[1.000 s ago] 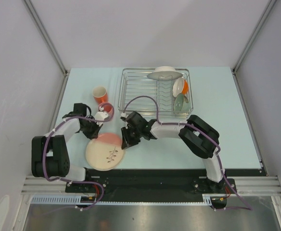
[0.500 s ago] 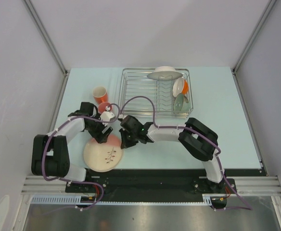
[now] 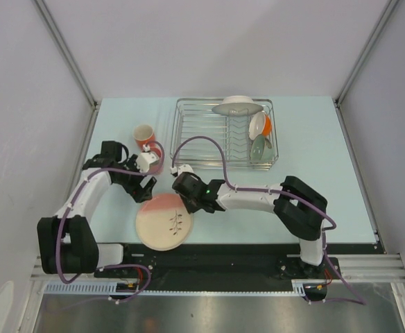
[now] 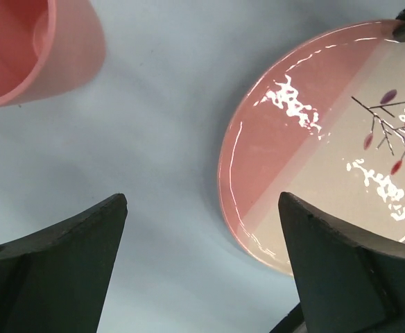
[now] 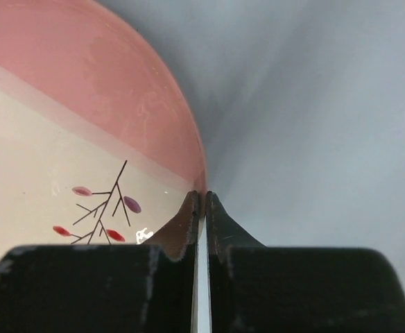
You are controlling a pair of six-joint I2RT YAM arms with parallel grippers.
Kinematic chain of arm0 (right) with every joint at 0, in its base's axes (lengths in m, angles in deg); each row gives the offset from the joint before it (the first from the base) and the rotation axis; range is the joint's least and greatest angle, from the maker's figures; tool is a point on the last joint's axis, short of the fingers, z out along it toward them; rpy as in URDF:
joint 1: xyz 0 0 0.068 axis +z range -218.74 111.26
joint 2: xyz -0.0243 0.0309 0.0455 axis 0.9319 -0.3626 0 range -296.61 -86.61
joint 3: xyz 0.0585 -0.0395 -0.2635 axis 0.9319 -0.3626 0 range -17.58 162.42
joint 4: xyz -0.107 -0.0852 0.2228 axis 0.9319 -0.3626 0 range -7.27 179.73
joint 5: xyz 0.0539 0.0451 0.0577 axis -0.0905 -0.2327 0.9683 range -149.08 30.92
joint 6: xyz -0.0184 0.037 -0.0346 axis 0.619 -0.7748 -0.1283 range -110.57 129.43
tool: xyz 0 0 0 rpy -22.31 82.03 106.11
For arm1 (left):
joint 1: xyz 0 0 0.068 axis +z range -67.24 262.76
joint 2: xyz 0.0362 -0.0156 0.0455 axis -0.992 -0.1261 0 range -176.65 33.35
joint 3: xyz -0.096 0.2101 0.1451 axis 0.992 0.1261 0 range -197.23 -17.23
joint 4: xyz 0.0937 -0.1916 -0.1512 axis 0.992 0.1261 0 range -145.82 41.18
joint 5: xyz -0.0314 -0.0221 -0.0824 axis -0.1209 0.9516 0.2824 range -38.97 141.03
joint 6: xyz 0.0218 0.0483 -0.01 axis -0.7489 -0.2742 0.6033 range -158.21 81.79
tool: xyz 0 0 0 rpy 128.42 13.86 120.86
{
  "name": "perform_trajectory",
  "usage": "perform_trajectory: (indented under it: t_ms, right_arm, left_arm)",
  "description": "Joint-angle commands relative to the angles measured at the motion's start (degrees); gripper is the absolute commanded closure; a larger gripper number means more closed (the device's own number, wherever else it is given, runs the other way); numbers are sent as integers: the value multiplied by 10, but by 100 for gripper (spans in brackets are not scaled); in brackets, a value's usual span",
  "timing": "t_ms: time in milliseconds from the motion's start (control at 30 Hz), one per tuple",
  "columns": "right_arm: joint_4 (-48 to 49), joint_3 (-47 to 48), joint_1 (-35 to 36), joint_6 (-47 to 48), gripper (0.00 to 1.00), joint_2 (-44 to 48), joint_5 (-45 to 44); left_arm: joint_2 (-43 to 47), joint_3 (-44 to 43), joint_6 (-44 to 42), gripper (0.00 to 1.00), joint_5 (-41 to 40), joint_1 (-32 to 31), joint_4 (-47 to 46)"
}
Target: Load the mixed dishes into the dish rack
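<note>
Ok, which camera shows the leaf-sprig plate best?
Top external: the whole plate shows, its rim pinched by the right end effector. Left wrist crops it at the frame edge; right wrist shows a large part of it close up, but not the whole.

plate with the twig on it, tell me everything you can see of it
The plate is round, glossy and ceramic-looking, pink across one part, cream across the rest, with a thin dark twig of small red and purple leaves. It is face up at the table's near edge. The right end effector is shut on its rim; the left end effector hangs open beside it, not touching.
</note>
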State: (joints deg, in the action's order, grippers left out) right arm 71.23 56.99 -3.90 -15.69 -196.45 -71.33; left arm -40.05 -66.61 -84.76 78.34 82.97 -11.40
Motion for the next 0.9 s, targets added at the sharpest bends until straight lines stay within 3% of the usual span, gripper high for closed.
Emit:
perform_trajectory:
  t_ms: [0, 300, 600, 867]
  right_arm:
    - [2, 3, 19, 49, 100, 64, -67]
    - [19, 4, 38, 65, 100, 90, -79]
    - [11, 37, 45, 85, 100, 101, -86]
    - [6, 67, 49, 102, 100, 96, -96]
  left_arm:
    - [-33, -58, -30, 3, 104, 28, 61]
    - [-100, -92, -60, 5, 183, 31, 108]
    - [-150, -118, -77, 5, 198, 35, 113]
    - [-215, -157, -149, 6, 245, 34, 195]
